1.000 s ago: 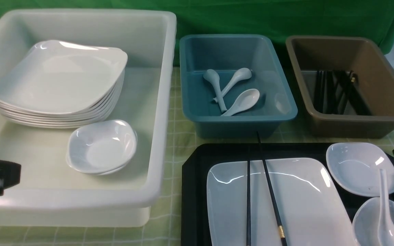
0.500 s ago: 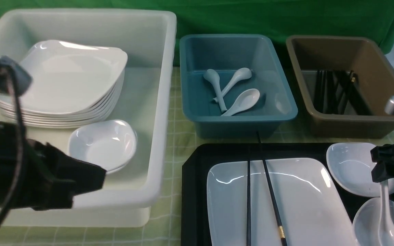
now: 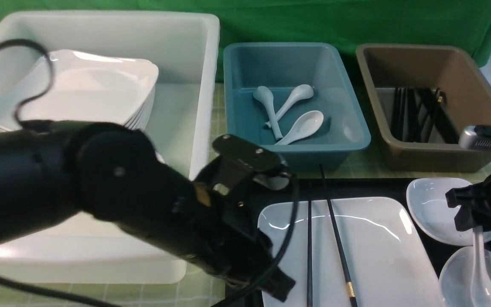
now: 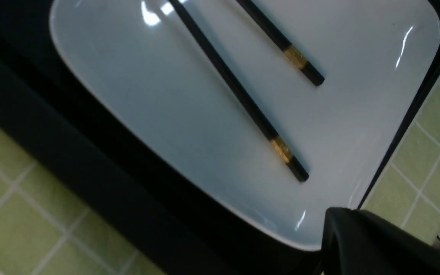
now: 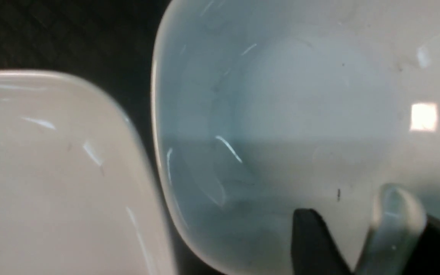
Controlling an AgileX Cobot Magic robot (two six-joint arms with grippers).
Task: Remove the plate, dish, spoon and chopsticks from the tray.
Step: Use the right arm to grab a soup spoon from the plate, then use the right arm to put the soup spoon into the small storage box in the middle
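The black tray (image 3: 245, 196) carries the white plate (image 3: 373, 247) with the chopsticks (image 3: 335, 230) lying across it. To the plate's right sit a far dish (image 3: 435, 209) and a near dish (image 3: 454, 277). The spoon (image 3: 480, 264) rests in the near one, handle reaching over the far one. My right gripper (image 3: 475, 217) is open astride the handle tip (image 5: 395, 217), which touches one finger with a gap to the other. My left gripper (image 3: 279, 292) is shut and holds nothing at the plate's near left corner (image 4: 281, 229), close to the chopsticks' gold-banded ends (image 4: 281, 149).
A big white tub (image 3: 203, 128) at the left holds a stack of plates (image 3: 100, 85), and my left arm crosses in front of it. Behind the tray stand a teal tub (image 3: 356, 140) with three spoons and a brown tub (image 3: 475, 153) with black chopsticks.
My left arm has swung from the far left across to the plate's near left corner. My right gripper has come in from the right over the spoon handle, jaws now around it.
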